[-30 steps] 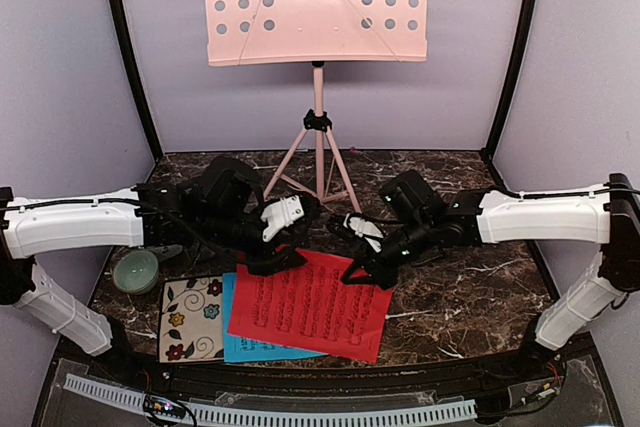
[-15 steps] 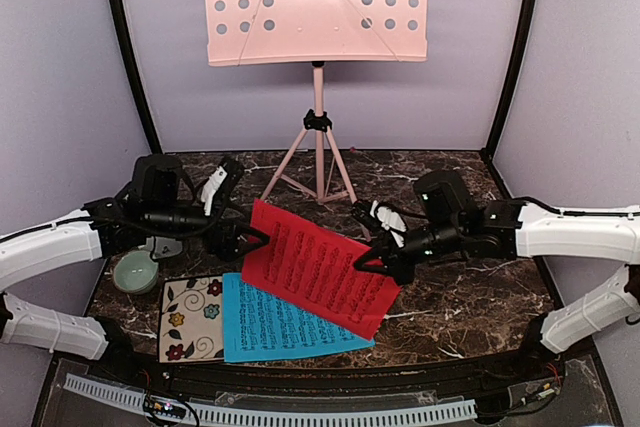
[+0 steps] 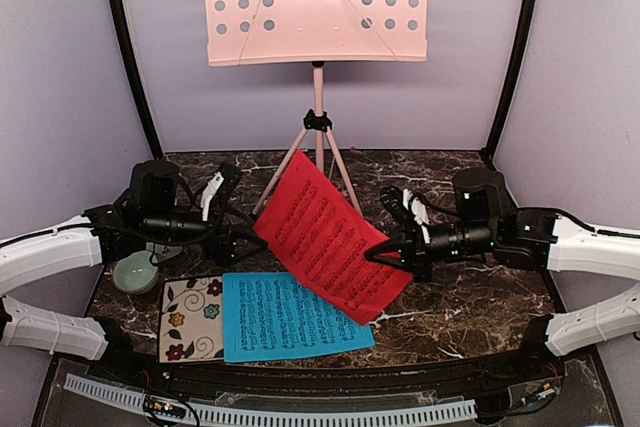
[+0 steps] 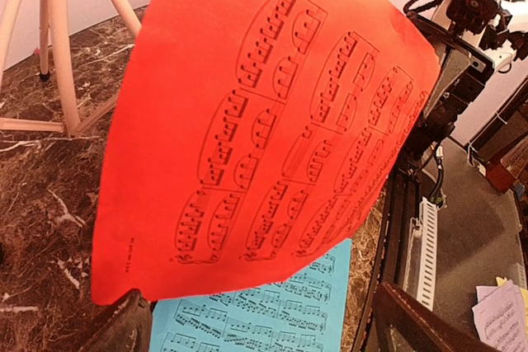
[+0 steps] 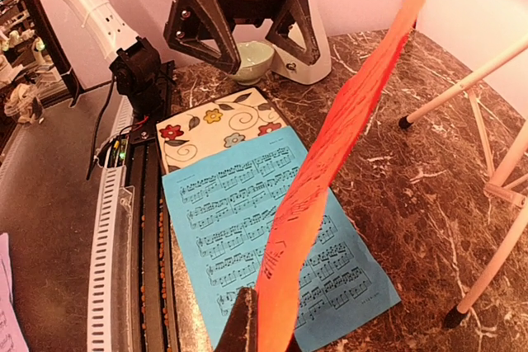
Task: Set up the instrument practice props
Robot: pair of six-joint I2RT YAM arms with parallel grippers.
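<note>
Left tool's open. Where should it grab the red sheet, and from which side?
Likely the free left edge of the red sheet, approached from the side where the left tool sits. The right tool pinches the opposite edge and holds the sheet tilted up, so that edge stands in the air for open jaws to straddle.

**A:** Overhead, the pale pink perforated music stand desk [image 3: 315,7] is cut off at 12 o'clock. The tilted red paper sheet of printed music [image 3: 330,237] covers part of a tripod leg.

**B:** From the left wrist, that sheet hides where the right gripper [image 3: 384,253] pinches it. The blue paper sheet of printed music [image 4: 264,319] runs off at 6 o'clock.

**A:** And the right wrist?

**B:** The open left gripper [image 5: 271,62] screens a little of the small pale green bowl [image 5: 252,62]. It also covers part of the small white pyramid metronome [image 5: 323,55]. Overhead, the notes are too small to read.
</note>
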